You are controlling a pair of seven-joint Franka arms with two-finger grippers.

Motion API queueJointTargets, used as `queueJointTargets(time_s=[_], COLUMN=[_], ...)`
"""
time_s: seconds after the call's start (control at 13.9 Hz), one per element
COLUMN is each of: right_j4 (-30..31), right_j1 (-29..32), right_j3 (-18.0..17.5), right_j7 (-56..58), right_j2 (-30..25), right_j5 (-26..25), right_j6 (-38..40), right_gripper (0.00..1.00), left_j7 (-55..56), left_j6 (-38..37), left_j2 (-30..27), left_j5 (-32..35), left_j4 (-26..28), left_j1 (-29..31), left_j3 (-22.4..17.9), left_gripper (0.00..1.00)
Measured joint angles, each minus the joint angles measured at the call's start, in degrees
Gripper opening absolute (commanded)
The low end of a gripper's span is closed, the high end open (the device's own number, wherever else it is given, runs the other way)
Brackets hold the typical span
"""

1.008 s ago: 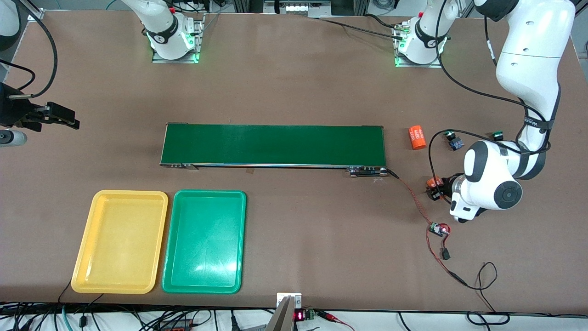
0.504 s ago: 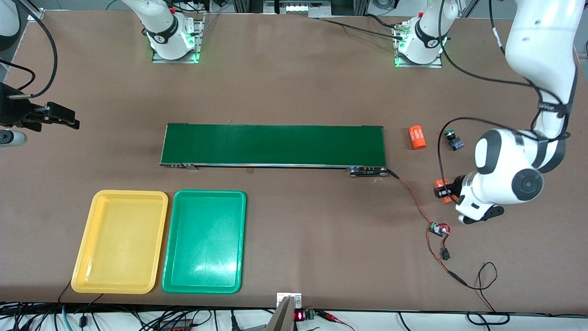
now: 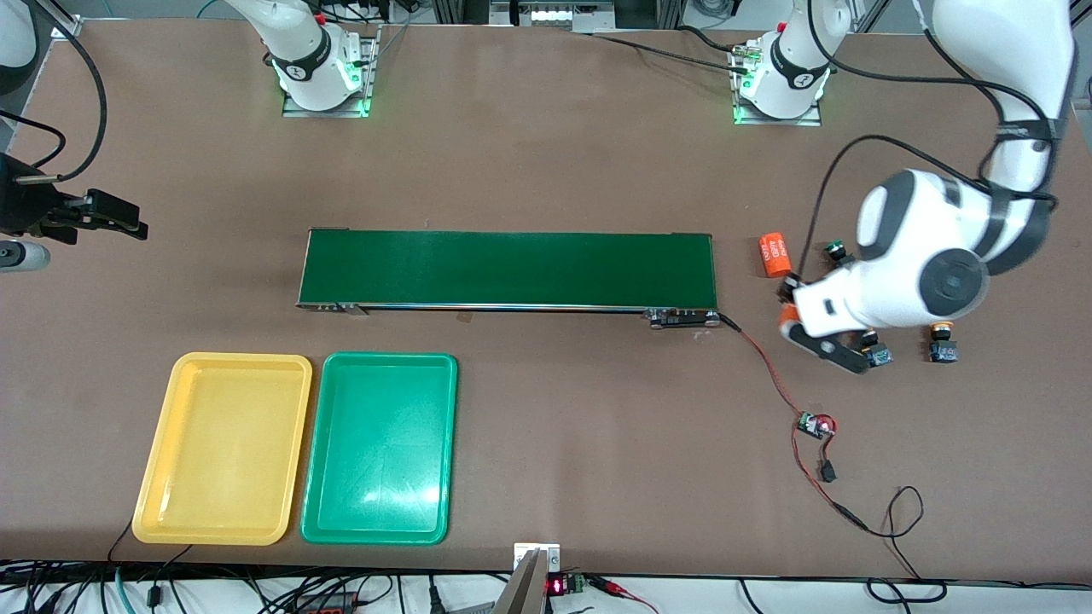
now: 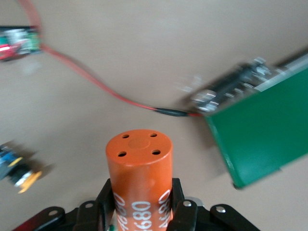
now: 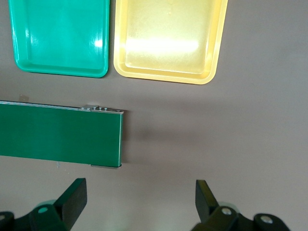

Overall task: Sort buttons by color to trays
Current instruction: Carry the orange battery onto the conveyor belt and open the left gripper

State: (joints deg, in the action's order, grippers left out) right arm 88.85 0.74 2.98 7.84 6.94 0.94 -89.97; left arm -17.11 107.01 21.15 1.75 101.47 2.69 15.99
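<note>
The front camera looks down steeply from high across the table, facing my two bases along the frame's top. My left wrist camera sits close over the table, the conveyor belt [image 4: 262, 134] at right of its frame. My right wrist camera looks down from higher; both share that belt.

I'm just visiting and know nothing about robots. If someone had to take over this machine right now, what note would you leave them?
Left gripper: shut on an orange cylinder, up over the table by the belt end. That is not a button.
Right gripper: open, waiting at its end of the table.
Buttons: green button and two orange buttons at the left arm's end; I can't find the fourth.
Second cylinder lies beside the belt.
Yellow tray and green tray: nothing in them.
Done: nothing sorted. Left: every button.
</note>
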Motion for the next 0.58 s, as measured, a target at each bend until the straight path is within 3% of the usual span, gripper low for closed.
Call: queueJointTargets(time_s=[0.29, 0.58], right_j4=[0.00, 0.00], right_j1=[0.00, 0.01], right_j3=[0.00, 0.00], right_j7=[0.00, 0.00], right_j2=[0.00, 0.00], right_j5=[0.00, 0.00], right_j6=[0.00, 0.00], right_gripper=[1.00, 1.00], left_j7=[-5.95, -26.38], left_j6=[0.44, 4.47], left_j2=[-2.95, -2.21], left_j5=[5.62, 7.94], left_j4=[3.84, 5.47], left_j1=[-10.19, -11.47], left_j3=[3.24, 3.42], left_gripper=[0.00, 0.00])
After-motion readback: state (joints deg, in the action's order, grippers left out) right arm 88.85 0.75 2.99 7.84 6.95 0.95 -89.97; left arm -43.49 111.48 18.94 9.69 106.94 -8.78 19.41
